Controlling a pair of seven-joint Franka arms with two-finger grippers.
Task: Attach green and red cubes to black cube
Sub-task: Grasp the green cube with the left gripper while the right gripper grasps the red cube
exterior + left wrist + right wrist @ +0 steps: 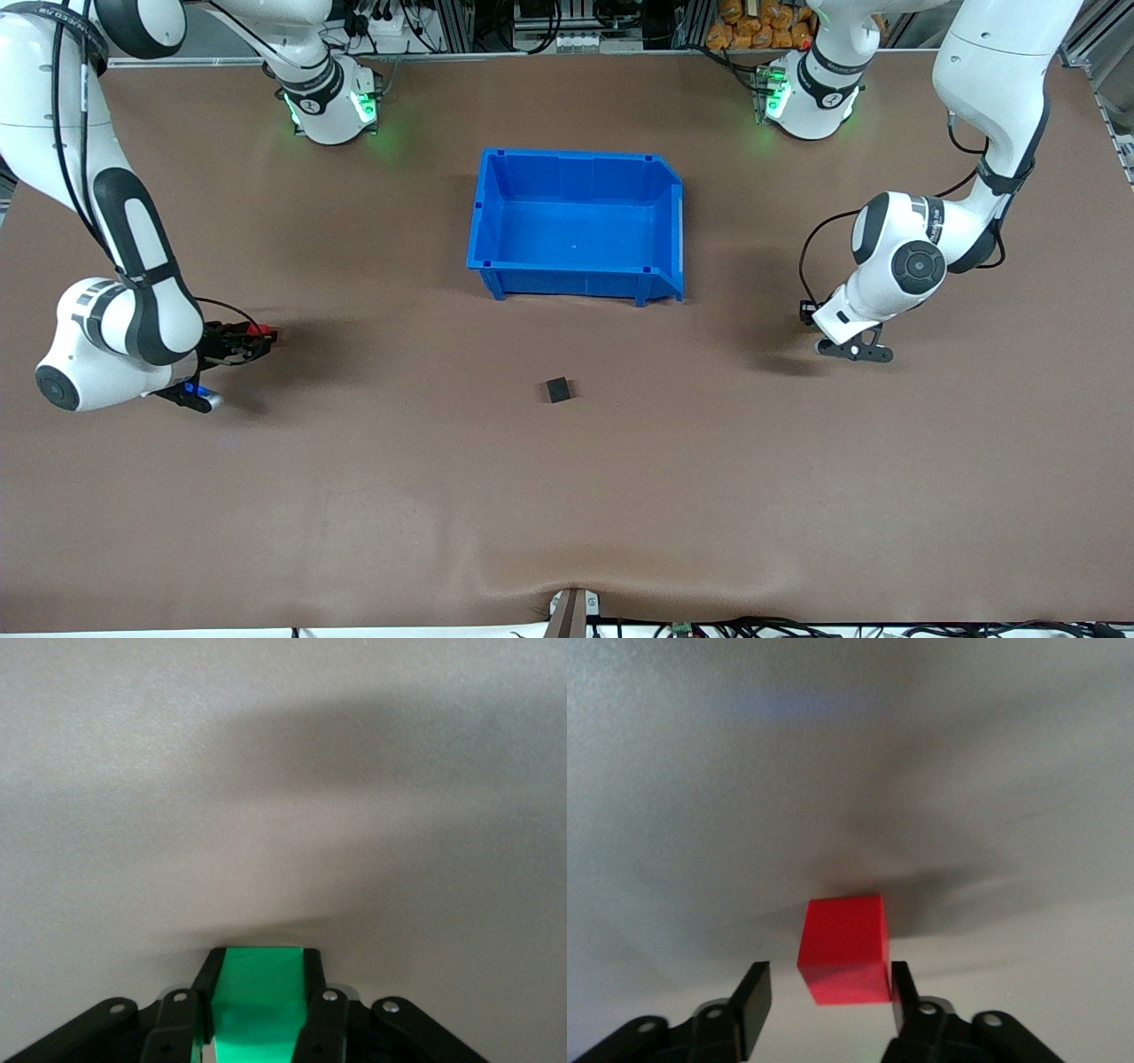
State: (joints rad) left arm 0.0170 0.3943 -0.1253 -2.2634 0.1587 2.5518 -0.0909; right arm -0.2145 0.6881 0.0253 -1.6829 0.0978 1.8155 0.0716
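Note:
The black cube [558,389] lies alone on the brown table, nearer to the front camera than the blue bin. My left gripper [855,348] is low over the table at the left arm's end; in the left wrist view it [260,970] is shut on the green cube [260,992], which is hidden in the front view. My right gripper [252,339] is low at the right arm's end. In the right wrist view it [828,983] is open around the red cube [842,943]; one finger [901,988] is against the cube and the other stands apart. The red cube also shows in the front view [260,330].
The blue bin [496,221] stands open and empty in the middle of the table, between the two arm bases and the black cube. The brown mat [567,496] stretches bare toward the front camera.

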